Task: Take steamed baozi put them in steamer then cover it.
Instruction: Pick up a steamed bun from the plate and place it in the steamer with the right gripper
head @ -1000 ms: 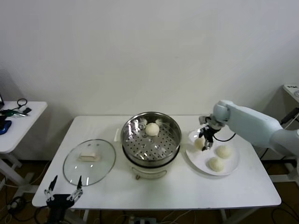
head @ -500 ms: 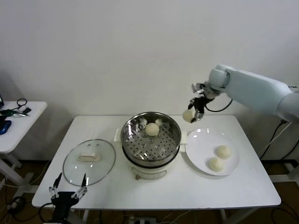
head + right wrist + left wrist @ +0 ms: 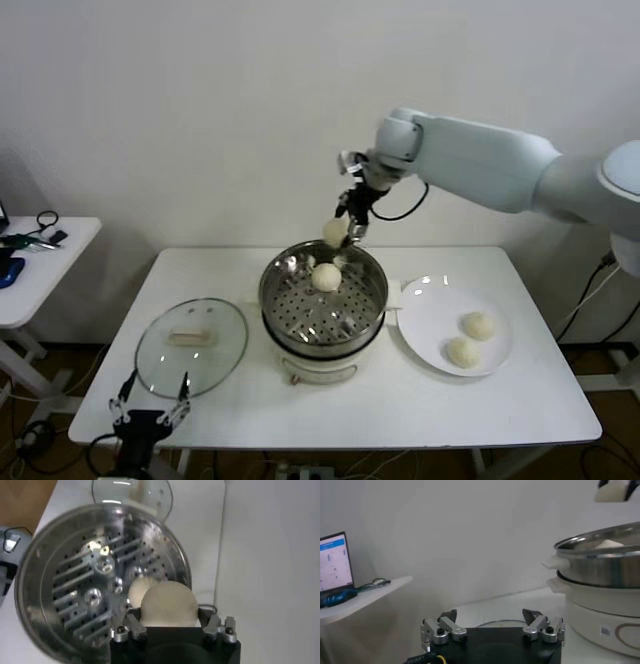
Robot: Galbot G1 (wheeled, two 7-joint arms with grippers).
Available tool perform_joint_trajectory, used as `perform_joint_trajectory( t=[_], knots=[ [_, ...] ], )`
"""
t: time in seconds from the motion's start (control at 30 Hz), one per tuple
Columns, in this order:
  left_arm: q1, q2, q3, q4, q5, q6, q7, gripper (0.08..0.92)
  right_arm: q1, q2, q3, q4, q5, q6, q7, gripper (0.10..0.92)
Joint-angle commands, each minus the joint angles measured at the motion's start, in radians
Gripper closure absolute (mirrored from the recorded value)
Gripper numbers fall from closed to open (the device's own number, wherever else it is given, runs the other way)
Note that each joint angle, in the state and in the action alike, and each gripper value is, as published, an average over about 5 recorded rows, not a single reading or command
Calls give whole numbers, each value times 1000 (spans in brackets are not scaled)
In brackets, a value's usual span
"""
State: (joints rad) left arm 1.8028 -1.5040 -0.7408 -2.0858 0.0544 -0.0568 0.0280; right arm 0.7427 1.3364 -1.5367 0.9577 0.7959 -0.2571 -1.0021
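Carrying a baozi [image 3: 335, 231] clamped in the right tool [image 3: 348, 226], the arm has swung from the plate [image 3: 432, 330] to over the steamer's [image 3: 323, 300] far rim. One bun [image 3: 325, 277] sits inside, two remain plated; release comes next. Left tool [image 3: 150, 415] waits apart, near the worktop's [image 3: 500, 400] left front edge.

Cream baozi [image 3: 335, 231], perforated steel steamer [image 3: 322, 300]

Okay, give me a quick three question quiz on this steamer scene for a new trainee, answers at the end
1. True or false: the glass lid is on the steamer.
2. How many baozi lie on the white plate?
3. Which gripper holds a baozi above the steamer: A) left gripper, B) right gripper?

Key
1. False: the lid lies flat on the table, on the steamer's left.
2. Two.
3. B. Its jaws are shut on the bun above the far rim, and one baozi already sits on the perforated tray. The left gripper waits open at the table's near edge.
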Motion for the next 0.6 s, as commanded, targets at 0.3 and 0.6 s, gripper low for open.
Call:
perform_joint_trajectory(
  t=[0.3, 0.6],
  knots=[
    [-17, 8, 0, -2, 3, 7, -6, 177, -109, 154, -36, 12, 17, -56, 55, 300],
    [-24, 4, 5, 11, 2, 9, -10, 177, -164, 156, -46, 14, -3, -60, 63, 296]
  ],
)
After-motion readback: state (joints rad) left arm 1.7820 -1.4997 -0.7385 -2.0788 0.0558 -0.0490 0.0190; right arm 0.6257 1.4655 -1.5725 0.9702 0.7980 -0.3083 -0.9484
